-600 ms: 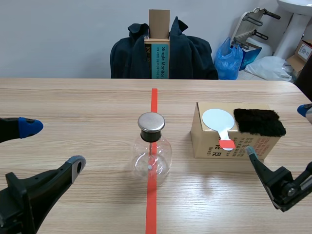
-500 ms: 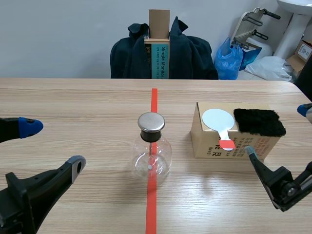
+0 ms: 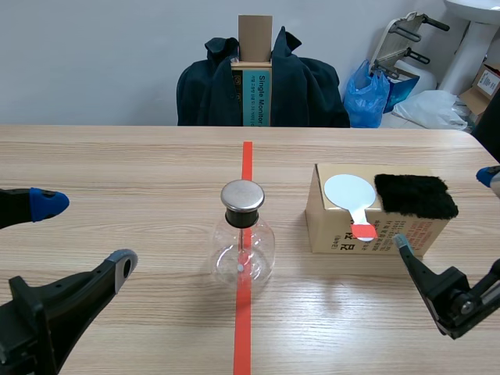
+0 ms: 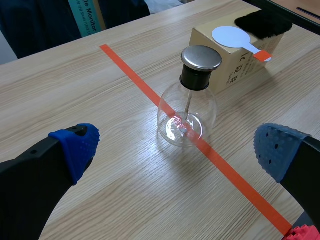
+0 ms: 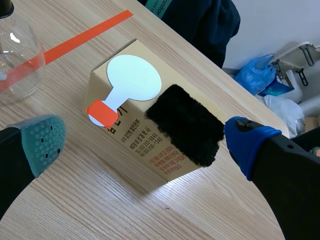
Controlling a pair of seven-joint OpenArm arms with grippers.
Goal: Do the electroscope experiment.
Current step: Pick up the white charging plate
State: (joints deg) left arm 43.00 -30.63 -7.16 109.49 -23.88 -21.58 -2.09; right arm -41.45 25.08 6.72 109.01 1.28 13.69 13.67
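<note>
- Two end effectors sit nearest the robot, well above the tabletop [image 3: 117, 164]. The left end effector [image 3: 84, 234] and the right end effector [image 3: 445, 209] both have fingers spread wide, gripping nothing.
- The flask [image 3: 244, 242] lies ahead of the left end effector, framed between its fingers in the wrist view but well apart from both pads. This is judged a standby pose.
- The flask stands upright on the orange tape line at mid-table, under a metal cap [image 3: 242, 195]. The centring likely lets either arm reach it.
- The box [image 3: 336, 226] stands near the flask on the right-arm side, not touching it, and ahead of the right end effector without contact.
- On top of the box, the paddle [image 3: 349, 191] lies just beside the fur [image 3: 416, 195].
- The paddle's orange-taped handle reaches the near edge of the box. It was probably raised there for an easy grasp.
- Both tools look untouched, so the experiment appears not yet begun.
- Beyond the tabletop stands a chair [image 3: 262, 86] draped in dark clothing.
</note>
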